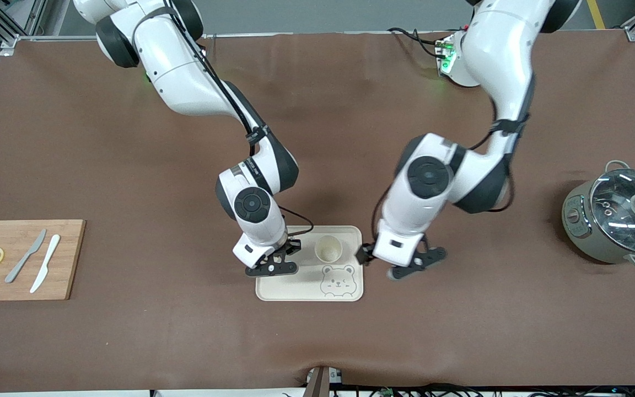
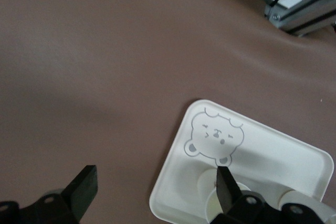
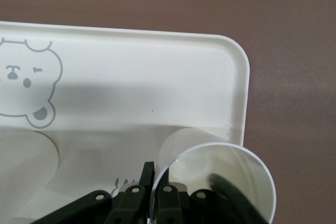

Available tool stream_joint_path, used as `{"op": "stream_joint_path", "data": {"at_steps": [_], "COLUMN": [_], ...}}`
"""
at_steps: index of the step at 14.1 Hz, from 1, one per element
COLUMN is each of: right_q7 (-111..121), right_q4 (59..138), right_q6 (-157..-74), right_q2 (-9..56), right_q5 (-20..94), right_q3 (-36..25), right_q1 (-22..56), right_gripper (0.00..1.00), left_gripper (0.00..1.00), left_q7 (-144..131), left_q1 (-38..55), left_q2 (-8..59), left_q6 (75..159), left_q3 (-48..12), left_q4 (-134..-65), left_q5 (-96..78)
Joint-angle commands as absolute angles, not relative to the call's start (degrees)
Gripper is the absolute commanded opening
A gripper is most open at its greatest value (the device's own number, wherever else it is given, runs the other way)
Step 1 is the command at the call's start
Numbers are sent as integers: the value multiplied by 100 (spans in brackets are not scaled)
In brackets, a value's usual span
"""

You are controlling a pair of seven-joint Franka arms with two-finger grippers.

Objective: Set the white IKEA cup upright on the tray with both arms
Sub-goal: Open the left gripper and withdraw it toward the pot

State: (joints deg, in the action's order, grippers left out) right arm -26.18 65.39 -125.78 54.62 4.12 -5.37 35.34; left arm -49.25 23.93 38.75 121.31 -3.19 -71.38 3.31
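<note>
The white cup (image 1: 328, 248) stands upright on the cream bear tray (image 1: 306, 286), near the tray's edge farther from the front camera. My right gripper (image 1: 298, 253) reaches in from the tray's right-arm end. In the right wrist view it (image 3: 157, 182) is shut on a second white cup's (image 3: 220, 182) rim, one finger inside and one outside, above the tray (image 3: 131, 77). My left gripper (image 1: 400, 264) is open and empty, raised at the tray's left-arm end. In the left wrist view it (image 2: 155, 187) straddles the tray's (image 2: 273, 150) edge, and one finger partly hides the first cup (image 2: 211, 205).
A wooden cutting board (image 1: 69, 259) with two knives and two lemon slices lies at the right arm's end. A grey cooker pot with a glass lid (image 1: 618, 218) stands at the left arm's end. The table's metal frame (image 2: 304, 9) shows in the left wrist view.
</note>
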Motion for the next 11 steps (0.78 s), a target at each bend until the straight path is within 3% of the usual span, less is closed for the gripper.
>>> {"op": "stream_joint_path", "data": {"at_steps": [1,3,4,11], "right_q7": [-2751,-2751,-2751,-2751], "right_q4": [6319,6319,6311,6311], "right_q6": [-12551,-12542,-12542,-12437], "right_q2": [5599,5590,5581,5300], "right_q5": [290,264,264,290], "right_q3": [-598,-598,-598,-589], "right_q1": [3586,3577,3577,3481], "right_gripper": [50,92,100,100], "left_gripper": [100,100,100,100], "left_q7": [-3723,-3001,-2623,-519], "left_q1": [1962,1479,1276,150], "left_q2": [3622,3507,3472,3051], "left_q6": [11962,11927,11866,11400], "left_q3": [-343,-369,-387,-606], "left_q4": [-7321,-7321,-7321,-7602], "left_q5": [457,457,414,105]}}
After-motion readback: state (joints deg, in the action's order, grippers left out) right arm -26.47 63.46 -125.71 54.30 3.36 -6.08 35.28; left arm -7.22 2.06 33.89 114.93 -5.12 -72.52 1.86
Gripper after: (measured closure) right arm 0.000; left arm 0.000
